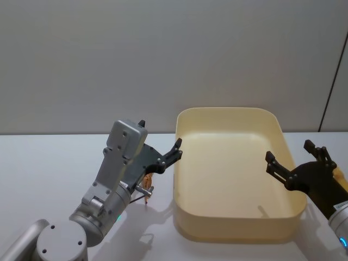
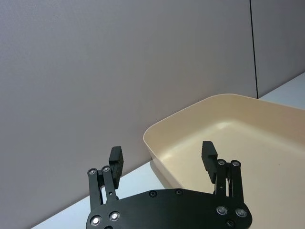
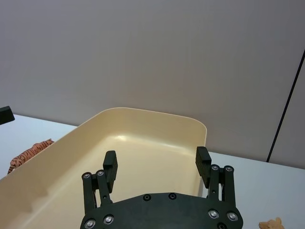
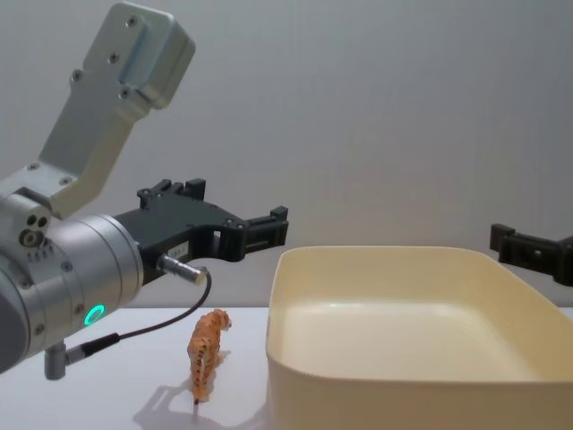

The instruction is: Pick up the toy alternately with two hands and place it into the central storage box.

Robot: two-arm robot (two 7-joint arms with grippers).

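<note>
**Both end effectors open and empty; striped tiger not yet in the box**

The left end effector (image 2: 162,155) hangs in the air with its two fingers spread apart and nothing between them. It points across the far-left corner of the cream storage box (image 4: 394,399). Below it and a little behind its fingertips, a small orange striped tiger (image 4: 208,354) stands upright on the worktop (image 4: 125,408), just beside the outer wall of the box and not touching it. The right end effector (image 3: 156,160) is also spread and empty, reaching in over the opposite rim. A small tan toy (image 3: 270,223) lies on the worktop beside it, outside the box. What shows of the box's floor is bare.

As I judge it, the task has barely begun, and the tiger looks like the left arm's first pick.

Likely troubles from here:
- The tiger stands on thin legs, so a finger coming down off-centre could tip it over or push it against the wall.
- It is close to the box, so the finger on that side may strike the rim or wall before it gets around the toy.
- A thin cable hangs from the left wrist near the tiger and might brush it.
- The toy's body is narrow, so a shallow grip could let it slip during the lift.
- If both arms reach over the box at once, they could meet.
</note>
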